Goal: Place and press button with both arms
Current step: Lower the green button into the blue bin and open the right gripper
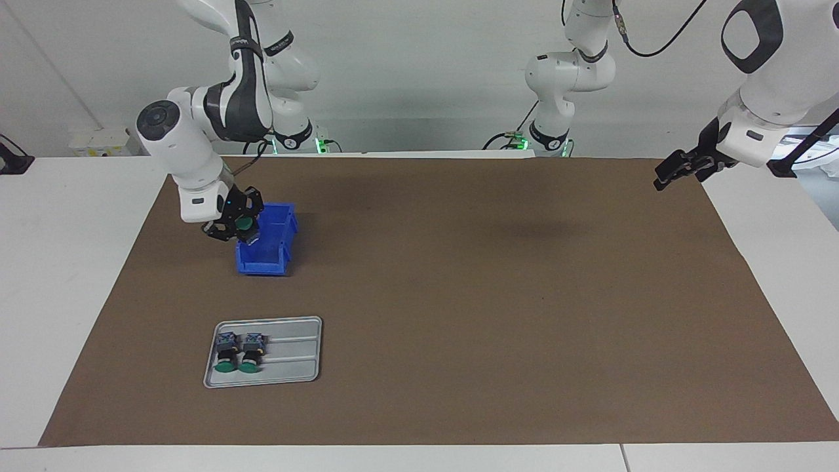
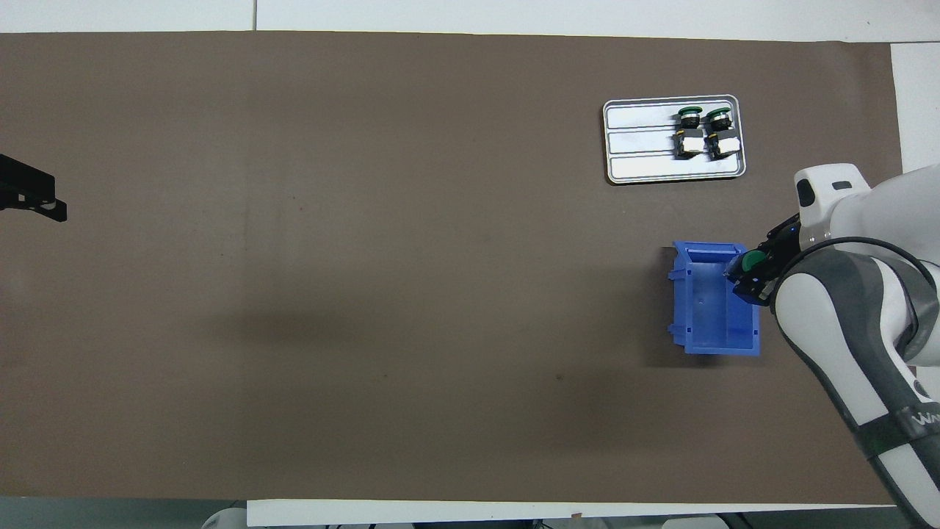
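My right gripper (image 1: 242, 229) is shut on a green-capped button (image 1: 246, 224) and holds it in the air over the rim of a blue bin (image 1: 270, 261) at the side toward the right arm's end of the table. In the overhead view the gripper (image 2: 747, 270) and the button's cap (image 2: 751, 260) sit over the bin's (image 2: 703, 312) side wall. Two identical buttons (image 1: 227, 354) (image 1: 251, 353) lie side by side on a grey tray (image 1: 298, 351), farther from the robots than the bin. My left gripper (image 1: 674, 172) waits in the air over the mat's edge at the left arm's end.
A brown mat (image 1: 491, 295) covers most of the white table. The tray (image 2: 639, 165) has three grooves; the two buttons (image 2: 689, 131) (image 2: 718, 131) lie at its end toward the right arm's end of the table. The left gripper (image 2: 33, 198) shows at the overhead view's edge.
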